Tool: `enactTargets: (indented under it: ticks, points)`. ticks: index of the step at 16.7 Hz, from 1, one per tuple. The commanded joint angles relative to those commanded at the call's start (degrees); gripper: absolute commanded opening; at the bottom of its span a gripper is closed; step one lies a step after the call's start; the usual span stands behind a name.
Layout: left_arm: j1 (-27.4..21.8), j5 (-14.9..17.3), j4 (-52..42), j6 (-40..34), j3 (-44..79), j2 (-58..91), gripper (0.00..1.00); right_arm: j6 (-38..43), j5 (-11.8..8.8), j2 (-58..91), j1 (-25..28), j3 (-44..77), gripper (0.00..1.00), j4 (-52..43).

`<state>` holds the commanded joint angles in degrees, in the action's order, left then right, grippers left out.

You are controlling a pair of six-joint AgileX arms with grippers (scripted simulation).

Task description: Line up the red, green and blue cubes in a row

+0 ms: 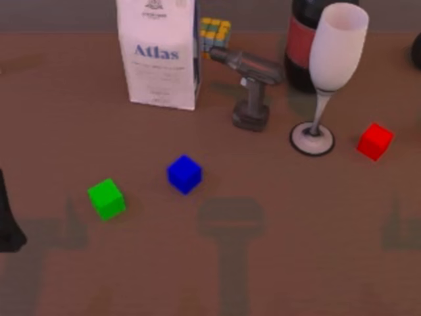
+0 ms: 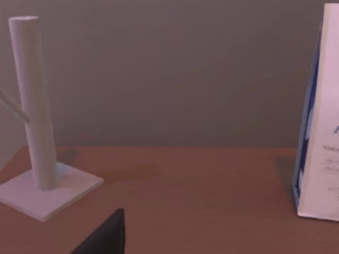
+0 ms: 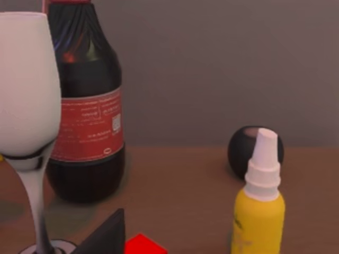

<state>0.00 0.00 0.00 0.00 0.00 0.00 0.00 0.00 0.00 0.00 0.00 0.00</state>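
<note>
sitting unaligned, small bright green cube (image 1: 106,198), deep blue cube (image 1: 184,174) and far-off red cube (image 1: 375,141) remain scattered; jaw states cannot be told.

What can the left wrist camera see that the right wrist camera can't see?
Only the left wrist view shows a white post on a flat base and the white carton. Only the right wrist view shows the dark bottle with the red label, the white glass, a yellow spray bottle, a dark ball-like thing and a corner of the red cube. Both show the brown table and a dark gripper tip at the bottom edge.
</note>
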Motion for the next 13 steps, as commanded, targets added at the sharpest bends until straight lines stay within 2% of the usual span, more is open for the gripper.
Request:
enactTargets:
  ticks: [6,9,13]
  points:
    - [0.0,0.0,0.0,0.0,0.0,0.0,1.00,-2.2,-0.2,5.8,0.6,5.9,1.00,-3.9]
    - [0.0,0.0,0.0,0.0,0.0,0.0,1.00,-5.8,-0.2,16.5,1.2,16.5,1.00,-10.3]
    - [0.0,0.0,0.0,0.0,0.0,0.0,1.00,-12.3,0.0,39.1,2.3,36.6,1.00,-22.3]
